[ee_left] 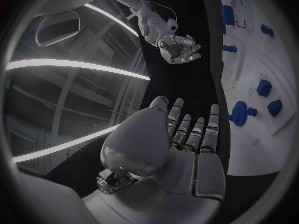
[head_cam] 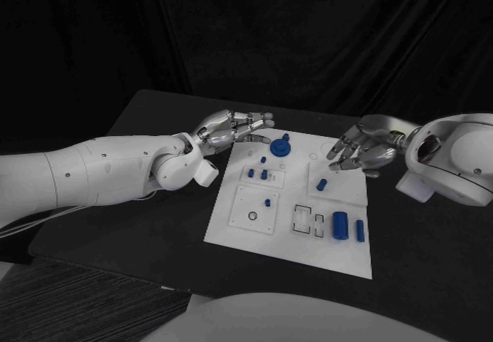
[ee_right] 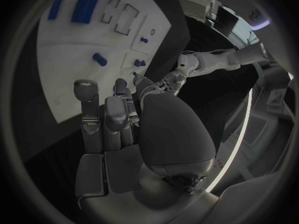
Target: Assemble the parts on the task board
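Observation:
The white task board (head_cam: 293, 246) lies in the middle of the black table. At its far end sits a round blue part with a peg (head_cam: 279, 149), also in the left wrist view (ee_left: 239, 113). Small blue pegs (head_cam: 258, 173) stand in the panel below it. One short blue piece (head_cam: 321, 184) lies mid-board. A larger blue cylinder (head_cam: 340, 224) and a thin one (head_cam: 360, 230) sit at the right, the larger one also in the right wrist view (ee_right: 85, 5). My left hand (head_cam: 234, 128) hovers at the far left corner, fingers apart, holding nothing. My right hand (head_cam: 362, 148) hangs over the far right edge, fingers loosely bent, holding nothing.
A black ring (head_cam: 253, 216) marks a hole in the near left panel, and rectangular slots (head_cam: 304, 219) lie beside the big cylinder. Black table (head_cam: 123, 214) runs round the board. A dark curtain hangs behind.

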Tool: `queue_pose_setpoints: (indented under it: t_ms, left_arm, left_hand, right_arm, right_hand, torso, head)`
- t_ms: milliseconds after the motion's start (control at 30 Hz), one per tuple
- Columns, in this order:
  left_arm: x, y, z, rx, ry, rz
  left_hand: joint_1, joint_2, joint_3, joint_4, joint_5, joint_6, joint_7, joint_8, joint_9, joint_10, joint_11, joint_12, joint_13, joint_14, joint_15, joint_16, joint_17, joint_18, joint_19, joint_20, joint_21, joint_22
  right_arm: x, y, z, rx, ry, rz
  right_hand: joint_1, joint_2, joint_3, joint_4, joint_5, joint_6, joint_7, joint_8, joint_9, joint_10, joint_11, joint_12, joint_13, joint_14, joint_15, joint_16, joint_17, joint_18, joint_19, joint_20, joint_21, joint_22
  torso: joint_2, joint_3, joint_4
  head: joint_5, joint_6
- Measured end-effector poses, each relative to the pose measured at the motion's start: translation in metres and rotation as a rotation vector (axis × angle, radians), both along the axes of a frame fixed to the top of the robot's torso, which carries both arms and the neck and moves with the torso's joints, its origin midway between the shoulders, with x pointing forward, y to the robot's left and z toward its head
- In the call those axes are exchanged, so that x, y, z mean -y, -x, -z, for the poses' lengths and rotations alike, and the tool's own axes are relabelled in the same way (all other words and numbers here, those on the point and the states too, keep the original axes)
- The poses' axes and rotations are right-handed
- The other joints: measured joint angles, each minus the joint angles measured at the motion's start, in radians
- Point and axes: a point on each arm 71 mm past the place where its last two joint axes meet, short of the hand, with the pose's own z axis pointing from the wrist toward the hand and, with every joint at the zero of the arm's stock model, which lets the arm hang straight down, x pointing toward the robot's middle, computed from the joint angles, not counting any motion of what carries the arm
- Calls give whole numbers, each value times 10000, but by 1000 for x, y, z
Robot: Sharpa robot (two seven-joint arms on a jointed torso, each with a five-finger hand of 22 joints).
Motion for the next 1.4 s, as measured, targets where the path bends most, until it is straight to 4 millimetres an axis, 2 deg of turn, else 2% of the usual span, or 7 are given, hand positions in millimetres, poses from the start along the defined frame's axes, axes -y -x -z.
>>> queue_pose_setpoints:
  t_ms: [133,333,600,967,1133,1300,1400]
  left_arm:
    - [0,0,0,66,44,-22]
    - [0,1,1,91,95,-23]
    - [-2,3,1,129,130,-67]
    - [-2,4,0,236,221,-76]
    - [-2,4,-1,316,271,-104]
    - [-3,4,-2,425,304,-193]
    - [-3,5,-2,480,299,-269]
  left_hand:
    - [0,0,0,0,1,0,0,0,0,48,-16,64,1,0,0,0,0,-1,0,0,0,0]
    - [0,0,0,0,115,0,0,0,0,49,-16,64,2,70,-67,0,0,0,0,0,0,0]
    - [0,0,0,0,115,0,0,0,0,51,-14,64,3,71,-67,0,1,0,2,0,0,0]
    - [1,-1,1,-1,230,2,0,77,0,73,3,65,4,124,-16,77,2,0,4,-1,1,-3]
    - [130,-132,2,0,231,2,0,79,0,87,19,63,4,111,-25,76,1,3,-1476,-40,-624,-1585]
    - [128,-133,3,2,231,4,-3,155,0,51,-17,61,3,-519,-342,-60,-3,12,-2102,-88,-918,-2189]
    - [-178,-432,3,3,223,132,-132,156,0,-104,-173,39,2,-777,-553,-331,-8,16,-2326,-218,-920,-2258]
  right_arm:
    - [12,1,-11,2070,1383,-487]
    - [19,0,-8,3730,2997,-1072]
    - [19,1,12,4138,3858,-1502]
    - [8,1,41,3999,3956,-1976]
    - [2,1,50,3927,3814,-2122]
    - [-4,0,58,3903,3598,-2241]
    - [-9,-1,60,3943,3450,-2325]
  right_hand:
    - [-116,-167,-405,339,-892,-441,-500,-226,-116,-1364,-124,-310,-207,-228,-235,228,179,0,89,-94,137,0]
    - [-161,-263,-995,719,-1430,-438,-498,-398,-136,-1990,-58,-249,-214,-84,-200,233,294,0,90,-93,135,0]
    - [2,-413,-1162,879,-713,-476,-245,-660,-253,-2302,71,263,-212,-83,-197,378,388,1,92,-91,135,0]
    - [128,-287,-1257,788,-1315,-528,-48,-661,-269,-2456,50,681,-212,-42,-154,611,599,1,94,-88,366,0]
    - [128,-287,-1256,788,-1314,-767,292,-815,-296,-2506,103,802,-212,-23,-132,733,631,-1,146,-36,367,0]
    - [130,-283,-1256,787,-1297,-602,485,-816,-346,-2537,206,1036,-213,35,-69,734,630,-2,180,-1,370,0]
    - [131,-282,-1256,787,-1295,-600,483,-816,-354,-2324,173,1182,-213,-103,70,734,630,-1,233,53,370,0]
  torso:
    - [-3,-2,19]
    - [-2,-8,15]
    - [30,1,-44]
    - [63,27,-51]
    - [63,24,-22]
    - [55,17,-16]
    - [50,14,-15]
  head:
    - [-104,0]
    - [-187,0]
    - [-189,0]
    - [-292,0]
    - [-313,0]
    - [-313,0]
    - [-305,0]
